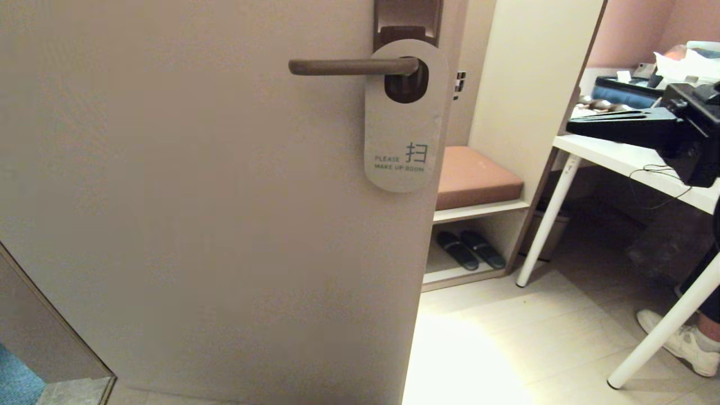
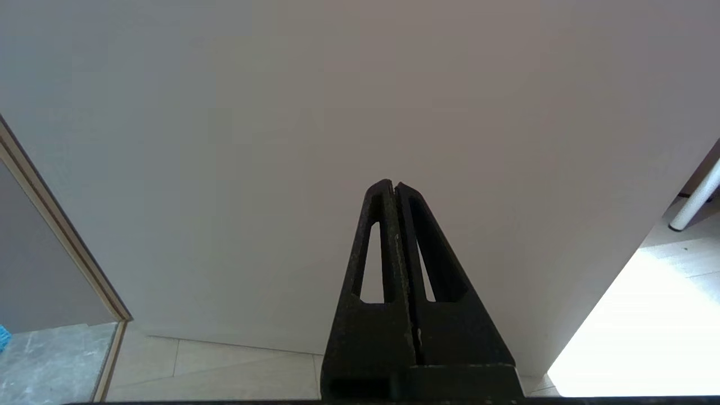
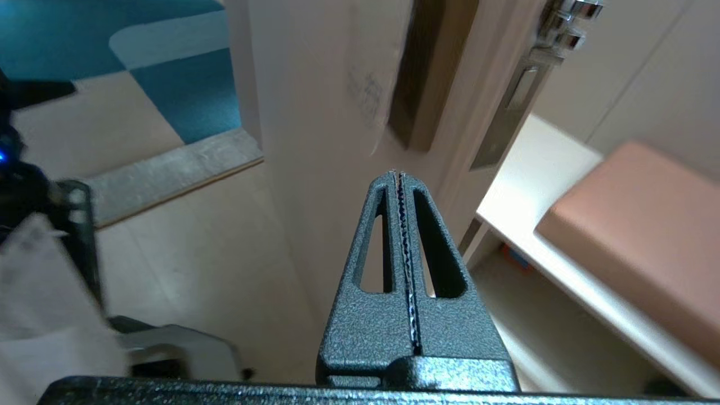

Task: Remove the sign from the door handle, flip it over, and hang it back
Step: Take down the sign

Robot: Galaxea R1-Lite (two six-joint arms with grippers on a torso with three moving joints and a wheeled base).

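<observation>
The sign (image 1: 402, 124) hangs by its big hole on the door handle (image 1: 351, 67), a dark brown lever on a brown backplate (image 1: 408, 19). Its off-white side with "PLEASE MAKE UP ROOM" faces me. My right gripper (image 1: 571, 127) is shut and empty, held up to the right of the door, well apart from the sign. In the right wrist view the right gripper (image 3: 398, 173) points at the door edge, and the sign (image 3: 374, 84) shows edge-on and blurred. My left gripper (image 2: 392, 184) is shut and empty, low before the bare door face, out of the head view.
The door (image 1: 197, 225) stands open. Beyond its edge is a bench with a brown cushion (image 1: 475, 177) and slippers (image 1: 469, 249) under it. A white table (image 1: 630, 160) with clutter stands at right. A person's shoe (image 1: 683, 343) is on the floor at lower right.
</observation>
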